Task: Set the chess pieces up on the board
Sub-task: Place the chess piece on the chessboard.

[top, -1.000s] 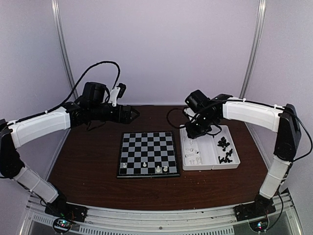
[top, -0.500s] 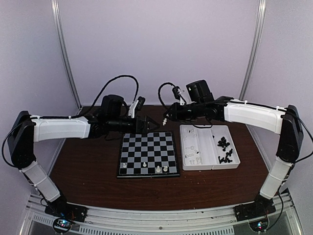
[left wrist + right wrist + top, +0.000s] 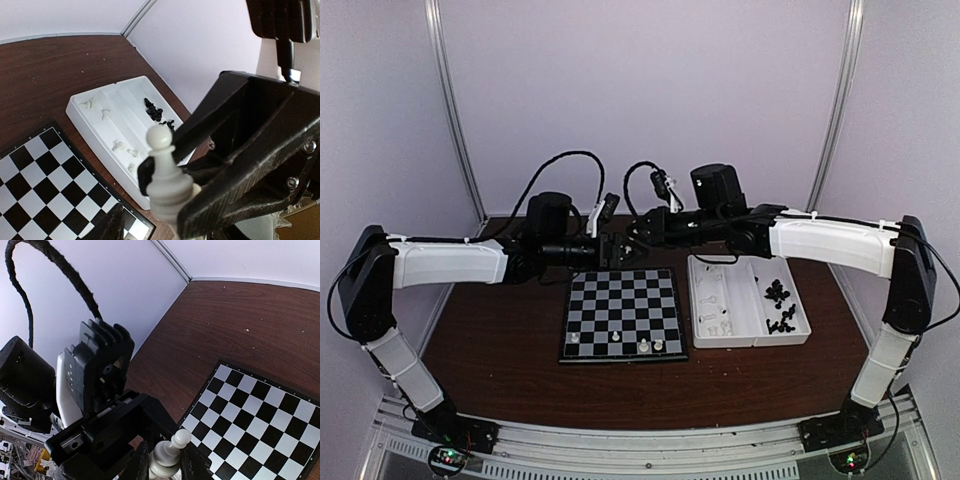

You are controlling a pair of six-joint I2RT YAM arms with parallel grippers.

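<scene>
Chess pieces. Item in hand: one white pawn [image 3: 161, 165], aloft over the far edge of the board [image 3: 620, 300], where the two arms meet nose to nose.

Left: left gripper [image 3: 616, 248], jaws apart on either side of the pawn. Its lower finger [image 3: 112, 226] stands clear of the piece, and no clamp is seen.

Centre: the pawn, long axis upright in the left wrist view, head free and topmost, lying straight ahead of the left gripper. On the board's near side stand four white pieces [image 3: 643, 345].

Right: right gripper [image 3: 167, 467], closed on the pawn's base, with the head projecting beyond its fingertips toward the left arm. Judged to be a handover, turning on the left jaws closing on the body above the right one's hold.

Far right: white tray [image 3: 750, 342], just beside the board, with spare white pieces [image 3: 715, 318] in its left compartment and black pieces [image 3: 778, 305] in its right.

Markings: no brand, label or writing legible.
</scene>
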